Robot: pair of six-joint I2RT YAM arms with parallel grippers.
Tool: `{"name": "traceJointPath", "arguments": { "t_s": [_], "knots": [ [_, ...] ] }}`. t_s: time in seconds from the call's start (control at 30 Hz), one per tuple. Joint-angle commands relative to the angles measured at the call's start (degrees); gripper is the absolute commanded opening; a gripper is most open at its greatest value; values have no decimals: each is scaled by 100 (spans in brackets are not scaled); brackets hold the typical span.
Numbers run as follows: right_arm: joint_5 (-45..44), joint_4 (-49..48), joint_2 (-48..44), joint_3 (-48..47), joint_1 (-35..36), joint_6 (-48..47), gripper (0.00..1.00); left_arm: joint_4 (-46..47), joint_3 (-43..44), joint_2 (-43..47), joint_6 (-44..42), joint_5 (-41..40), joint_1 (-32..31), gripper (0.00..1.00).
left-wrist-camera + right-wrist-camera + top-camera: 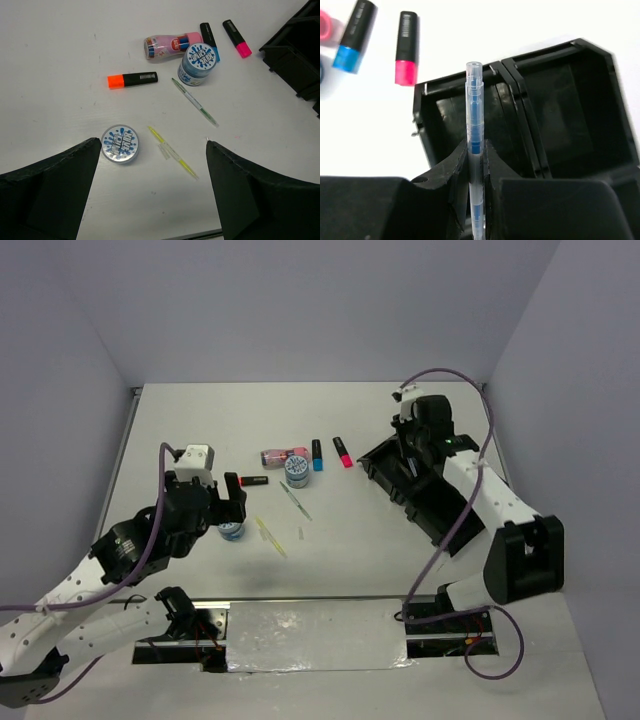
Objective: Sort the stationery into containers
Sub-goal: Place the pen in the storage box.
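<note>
Right hand [475,159] is clenched on a clear pen [474,100] with blue ink inside. The fingers pinch its lower half and the pen stands up out of the grip. The hand and pen hang over the far end of the black tray [512,85], with the pen in front of the compartment left of the wall between two compartments. I can't tell whether the pen touches the tray. The tray lies at an angle on the right side of the table [50,75].

Left hand [154,147] is released, fingers spread wide, holding nothing. It hovers above the loose items on the left part of the table.
- Round blue-white disc [120,144]: lies flat just beside the left finger.
- Yellow pen [172,152]: lies between the fingers, with a small clear cap touching its side.
- Thin green pen [195,102]: lies diagonally farther out.
- Orange marker [132,79]: lies flat beyond the disc, apart from the rest.
- Second blue-white tub [196,64]: stands at the upper end of the green pen.
- Pink tube [167,45]: lies on its side, touching or just beside the tub.
- Blue marker [210,40]: right behind the tub.
- Pink marker [237,38]: just beside the blue marker, nearest the tray.

All of these are on the table, outside the tray.
</note>
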State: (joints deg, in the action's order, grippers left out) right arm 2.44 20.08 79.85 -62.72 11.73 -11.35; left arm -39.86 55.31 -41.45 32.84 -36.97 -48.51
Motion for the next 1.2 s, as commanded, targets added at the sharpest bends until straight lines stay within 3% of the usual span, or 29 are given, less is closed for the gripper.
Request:
{"name": "traceJointPath", "arguments": {
  "t_s": [0.0,0.13,0.53,0.63,0.7,0.73,0.77,0.87,1.0,1.1,1.17],
  "knots": [
    [99,-451,425,-127,-13,247,0,259,-38,225,-190,76,26,99],
    [38,-1127,724,154,-21,414,0,268,-108,348,-243,102,26,99],
    [20,-1551,760,700,-4,696,13,277,-161,383,-278,199,26,99],
    [-67,-1393,769,630,-4,678,27,277,-170,392,-296,208,26,99],
    [-59,-1322,646,612,-21,687,43,277,-161,383,-278,190,26,99],
    [-68,-1305,593,586,-4,696,51,268,-161,383,-278,190,26,99],
    [-59,-1261,540,551,-4,696,71,268,-161,366,-278,190,26,99],
    [-112,-989,277,357,-4,652,79,250,-161,348,-261,182,26,99],
    [-235,-699,-21,-11,-4,670,79,242,-161,331,-226,129,26,99],
    [-68,-610,-338,-135,336,897,100,40,-126,305,11,-308,35,99],
    [-356,-680,-575,-92,811,1474,100,-232,-47,200,509,-731,52,99]
  ]
}}
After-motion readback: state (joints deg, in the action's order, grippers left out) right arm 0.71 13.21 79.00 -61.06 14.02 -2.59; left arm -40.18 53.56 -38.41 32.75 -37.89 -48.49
